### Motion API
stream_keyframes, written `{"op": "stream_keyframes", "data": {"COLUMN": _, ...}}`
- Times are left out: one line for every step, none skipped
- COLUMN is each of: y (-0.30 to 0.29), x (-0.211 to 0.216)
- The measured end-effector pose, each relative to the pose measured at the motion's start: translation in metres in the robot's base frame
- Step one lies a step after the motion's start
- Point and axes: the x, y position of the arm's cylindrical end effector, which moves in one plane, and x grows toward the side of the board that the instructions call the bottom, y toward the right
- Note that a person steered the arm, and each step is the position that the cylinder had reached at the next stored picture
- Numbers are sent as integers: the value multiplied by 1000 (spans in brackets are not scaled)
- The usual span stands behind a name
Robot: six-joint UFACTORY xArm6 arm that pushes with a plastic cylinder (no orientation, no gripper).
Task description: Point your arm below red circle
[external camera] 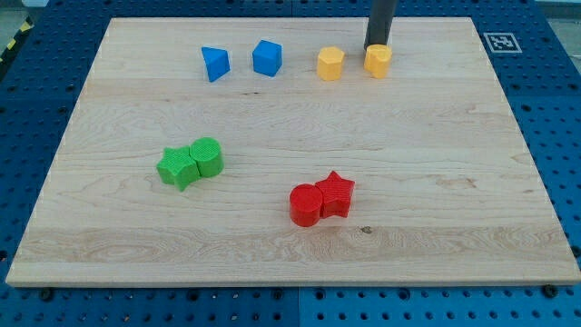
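Note:
The red circle [305, 204] lies on the wooden board [290, 136] at lower centre, touching a red star [336, 193] on its right. My tip [376, 46] is at the view's top, right behind a yellow block [379, 61] and touching or nearly touching it. The tip is far above and to the right of the red circle.
A second yellow block [330, 64] sits left of the first. A blue triangular block [215, 64] and a blue cube [267, 57] sit at top left. A green star [178, 167] touches a green circle [207, 155] at middle left.

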Motion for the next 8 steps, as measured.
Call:
{"op": "stream_keyframes", "data": {"y": 0, "x": 0}}
{"op": "stream_keyframes", "data": {"y": 27, "x": -23}}
{"op": "stream_keyframes", "data": {"y": 83, "x": -10}}
{"op": "stream_keyframes", "data": {"y": 130, "x": 42}}
{"op": "stream_keyframes", "data": {"y": 133, "x": 102}}
{"op": "stream_keyframes", "data": {"y": 103, "x": 143}}
{"op": "stream_keyframes", "data": {"y": 89, "x": 179}}
{"op": "stream_keyframes", "data": {"y": 89, "x": 239}}
